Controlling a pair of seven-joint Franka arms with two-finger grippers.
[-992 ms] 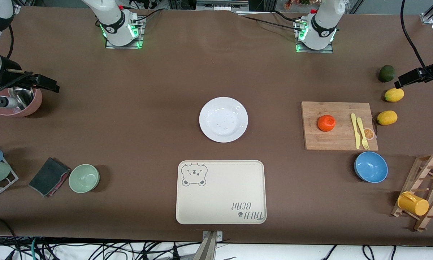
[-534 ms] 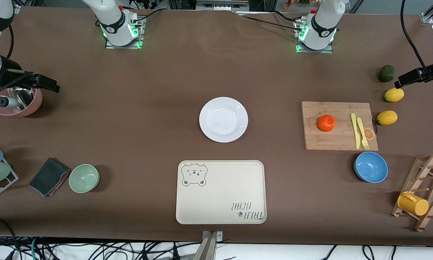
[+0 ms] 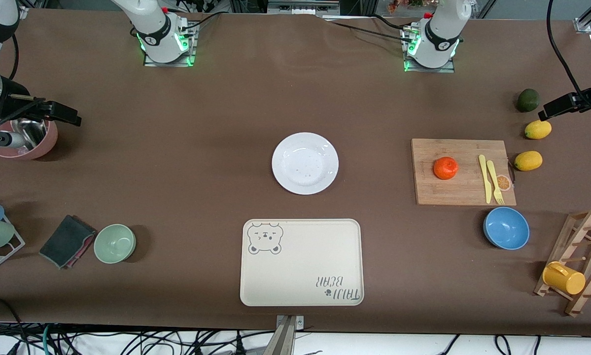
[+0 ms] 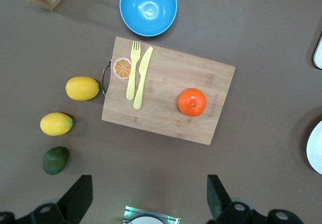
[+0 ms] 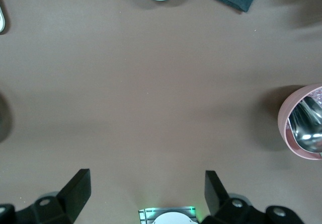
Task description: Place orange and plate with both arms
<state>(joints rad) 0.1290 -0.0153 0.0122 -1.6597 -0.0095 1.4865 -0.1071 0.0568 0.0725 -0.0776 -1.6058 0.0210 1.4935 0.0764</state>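
Both tools held wide open, nothing gripped

Orange (image 3: 445, 168) is set on cutting board (image 3: 463, 171) twd left arm's end; plate (image 3: 305, 163) lies mid-tabletop (image 3: 216, 148). Left tool (image 4: 146, 196) is held over bare tabletop near board, right tool (image 5: 146, 194) over bare tabletop

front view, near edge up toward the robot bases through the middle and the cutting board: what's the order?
bear-print tray → blue bowl → cutting board with the orange on it, level with the plate → upper lemon → avocado
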